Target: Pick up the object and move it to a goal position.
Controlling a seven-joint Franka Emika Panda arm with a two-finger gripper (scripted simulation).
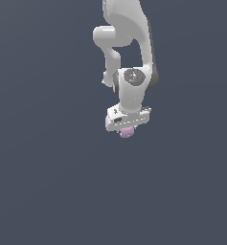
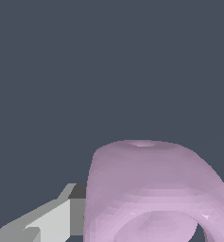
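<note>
Carrying looks underway: white two-finger gripper [image 1: 127, 128] closed around the small pink-lilac rimmed cylinder lump [image 1: 127, 132] (goal unseen); next, steady transport without slipping

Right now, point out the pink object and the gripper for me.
pink object [image 1: 127, 132], exterior view, on its visible rounded body below the gripper.
pink object [image 2: 151, 189], wrist view, on its side wall.
gripper [image 1: 127, 125], exterior view, between the fingertips.

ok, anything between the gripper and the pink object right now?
Nothing visible. The pink object sits directly under the gripper, and the wrist view shows it right up against a finger. Whether it's actually clamped can't be told.
</note>
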